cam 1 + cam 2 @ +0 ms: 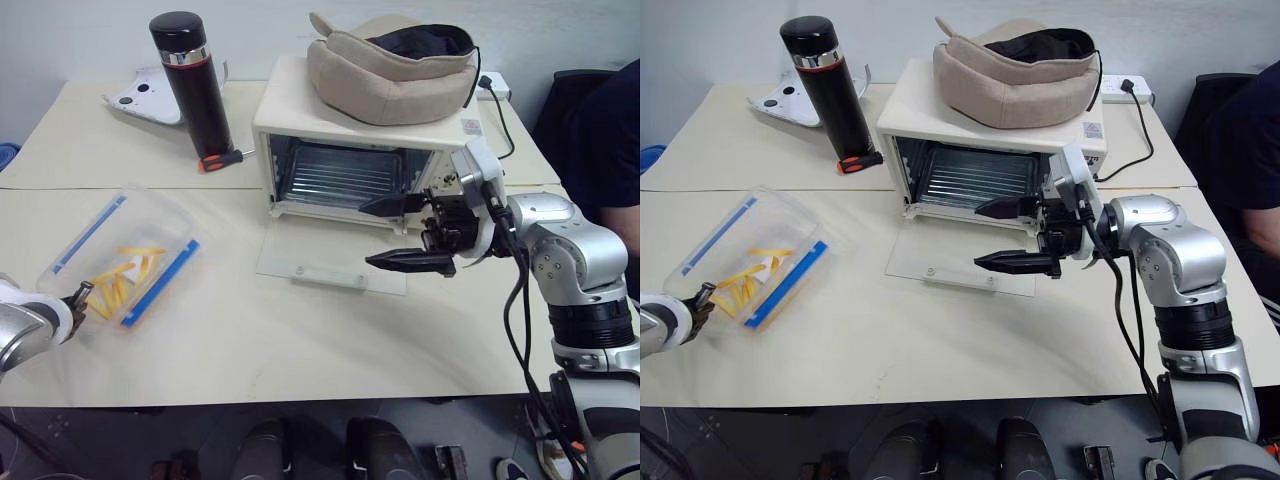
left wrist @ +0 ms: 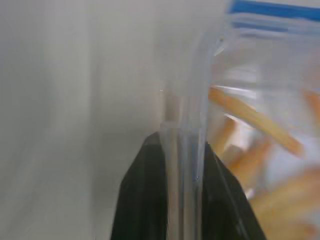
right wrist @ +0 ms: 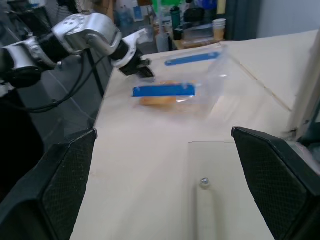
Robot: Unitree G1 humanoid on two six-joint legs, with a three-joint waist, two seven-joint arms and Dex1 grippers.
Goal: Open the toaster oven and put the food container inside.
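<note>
Food container point(image 1: 120, 257) lay on worktop point(image 1: 300, 340), left of toaster oven point(image 1: 350, 150), door already down. Left gripper point(image 1: 78, 297) fingers pinched on its near rim; right gripper point(image 1: 405, 232) fingers spread wide. Best lifted level, slid in slowly

We look down on a cream-coloured bench point(image 1: 300, 340) made of two flat tops pushed together, their seam running left to right across it. Behind it stands a plain pale grey wall point(image 1: 80, 35). A dark floor point(image 1: 120, 440) shows under the near edge. In the right wrist view, cluttered shelves of bottles and cups point(image 3: 190, 20) line the far side.
</note>
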